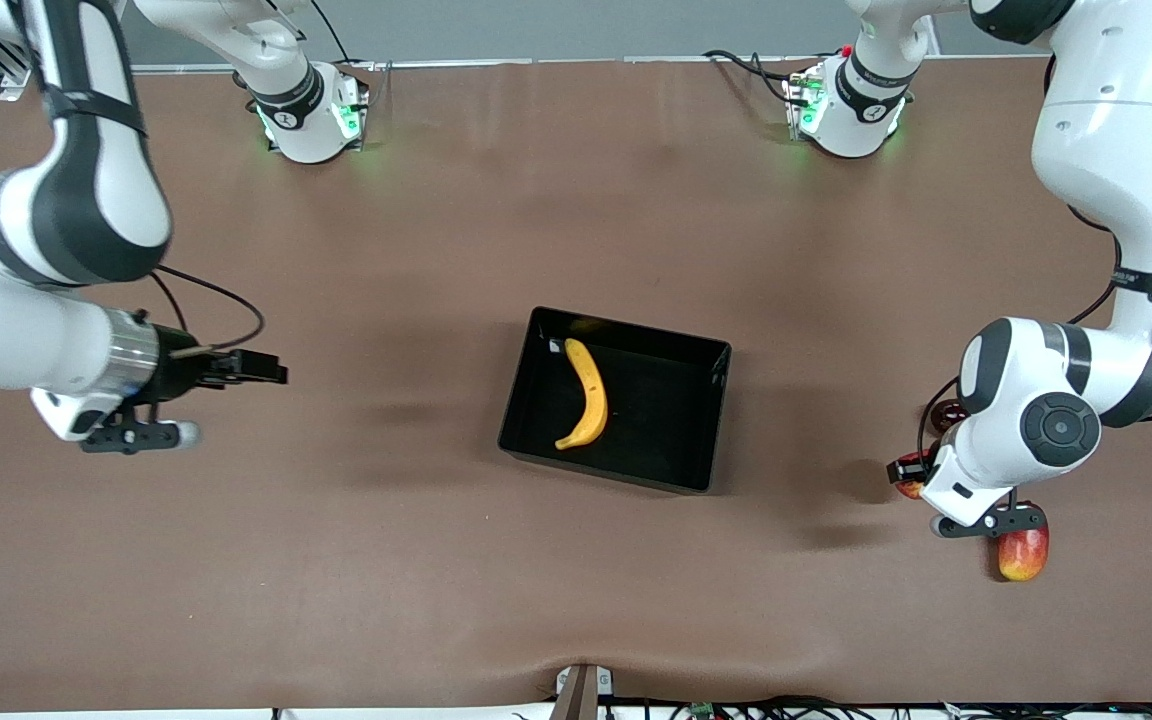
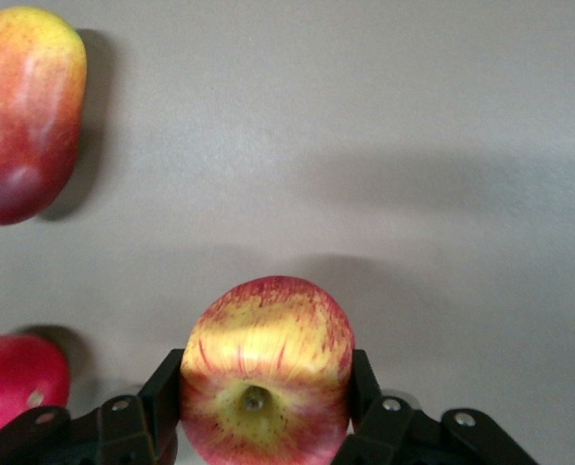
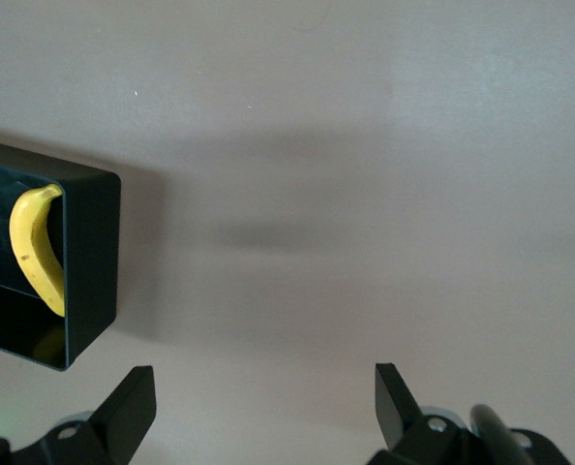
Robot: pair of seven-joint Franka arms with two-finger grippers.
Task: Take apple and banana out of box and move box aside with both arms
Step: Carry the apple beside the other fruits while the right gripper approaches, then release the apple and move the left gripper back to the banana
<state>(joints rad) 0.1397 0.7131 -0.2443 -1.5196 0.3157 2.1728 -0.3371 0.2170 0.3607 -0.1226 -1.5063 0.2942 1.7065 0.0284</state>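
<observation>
Mango [image 2: 28, 111] and a dark red fruit [image 2: 16, 383] lie near the left gripper [image 2: 266, 392], whose fingers clamp the apple [image 2: 266, 378]. Banana [image 1: 586, 395] lies in the box [image 1: 701, 425]. Right gripper [image 3: 263, 397] hangs wide open over bare table [image 1: 386, 560].

Glossy black plastic box [image 1: 707, 420]; smooth waxy apple [image 2: 266, 378]; matt table [image 1: 386, 560], possibly cloth.

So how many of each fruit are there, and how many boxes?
Banana: 1
Apple: 1
Mango: 1
Small red fruit: 2
Black tray: 1
Total: 6 things, 5 of them fruits
</observation>
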